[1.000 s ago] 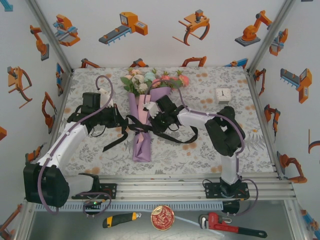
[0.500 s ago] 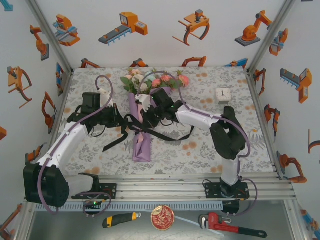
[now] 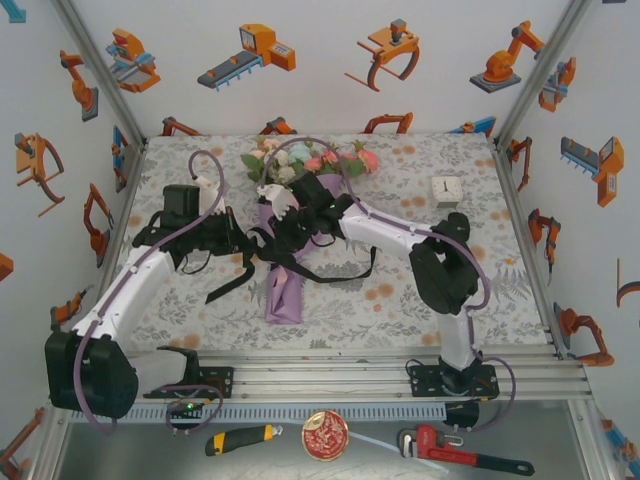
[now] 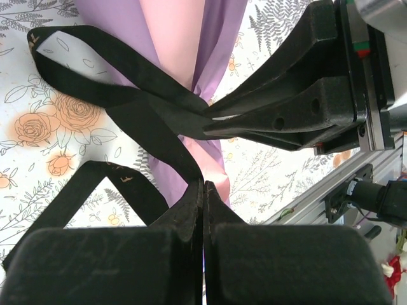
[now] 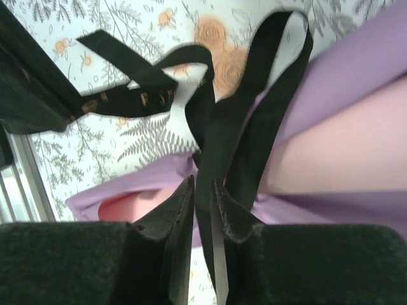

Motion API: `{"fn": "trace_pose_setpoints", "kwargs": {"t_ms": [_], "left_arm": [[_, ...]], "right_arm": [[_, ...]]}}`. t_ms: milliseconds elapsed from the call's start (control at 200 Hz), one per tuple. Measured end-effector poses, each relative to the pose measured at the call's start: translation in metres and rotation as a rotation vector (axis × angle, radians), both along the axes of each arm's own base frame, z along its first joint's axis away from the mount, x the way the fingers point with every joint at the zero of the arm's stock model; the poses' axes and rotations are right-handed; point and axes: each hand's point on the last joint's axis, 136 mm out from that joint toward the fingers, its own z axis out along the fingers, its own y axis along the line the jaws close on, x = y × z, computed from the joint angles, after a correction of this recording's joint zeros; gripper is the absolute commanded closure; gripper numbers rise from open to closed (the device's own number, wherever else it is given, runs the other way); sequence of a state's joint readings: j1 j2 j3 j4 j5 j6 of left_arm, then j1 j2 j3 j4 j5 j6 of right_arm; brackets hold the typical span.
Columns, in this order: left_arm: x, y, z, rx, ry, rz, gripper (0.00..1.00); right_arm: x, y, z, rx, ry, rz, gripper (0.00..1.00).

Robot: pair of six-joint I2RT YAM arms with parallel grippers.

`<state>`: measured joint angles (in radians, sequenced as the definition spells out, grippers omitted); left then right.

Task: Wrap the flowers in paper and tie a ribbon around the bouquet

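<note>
Lying between parted right fingers (image 5: 175,213): ribbon (image 5: 219,146).

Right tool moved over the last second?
Yes. The right tool slid left across the bouquet, farther from the white clock.

Enclosure, walls: back wall (image 3: 320,100), left wall (image 3: 50,120) and right wall (image 3: 600,230), white, printed with orange and grey robot arms and grippers.
Frame: two aluminium posts (image 3: 100,70), slanting up from the far table corners.
Table cover: pale tablecloth (image 3: 340,320), grey ferns and orange roses.
Far right: small white clock (image 3: 446,188), upright.
Near edge: aluminium rails (image 3: 320,372).
Grey ledge (image 3: 130,450) below: yellow-black utility knife (image 3: 240,438), round red tin (image 3: 325,433), red pipe wrench (image 3: 460,452).
Light: even, bright.
</note>
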<state>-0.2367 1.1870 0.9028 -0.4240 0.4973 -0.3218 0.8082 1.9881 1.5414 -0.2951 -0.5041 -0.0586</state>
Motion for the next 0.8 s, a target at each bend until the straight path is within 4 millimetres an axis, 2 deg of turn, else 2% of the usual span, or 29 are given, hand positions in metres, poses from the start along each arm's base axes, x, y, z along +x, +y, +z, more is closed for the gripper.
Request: {"fn": "trace_pose_setpoints", "kwargs": {"t_ms": [115,180,340,456,581,796], "left_arm": [[0.000,-0.001,0.008,-0.018,-0.023,-0.001,1.00],[0.002,-0.004,0.013,-0.043,-0.031,-0.003,1.00],[0.007,-0.008,0.022,-0.088,-0.050,0.007,1.00],[0.009,-0.009,0.023,-0.092,-0.054,0.004,1.00],[0.011,-0.010,0.028,-0.088,-0.069,-0.002,1.00],[0.015,-0.012,0.035,-0.093,-0.087,-0.013,1.00]], "right_arm": [[-0.003,-0.013,0.005,-0.013,0.008,-0.019,0.63],[-0.004,-0.018,0.017,0.005,0.005,-0.035,0.57],[-0.004,-0.013,0.067,0.174,-0.026,-0.067,0.41],[-0.005,-0.009,0.098,0.344,-0.046,-0.085,0.35],[-0.009,-0.006,0.106,0.458,-0.026,-0.063,0.33],[-0.010,0.000,0.115,0.529,-0.041,-0.028,0.24]]}}
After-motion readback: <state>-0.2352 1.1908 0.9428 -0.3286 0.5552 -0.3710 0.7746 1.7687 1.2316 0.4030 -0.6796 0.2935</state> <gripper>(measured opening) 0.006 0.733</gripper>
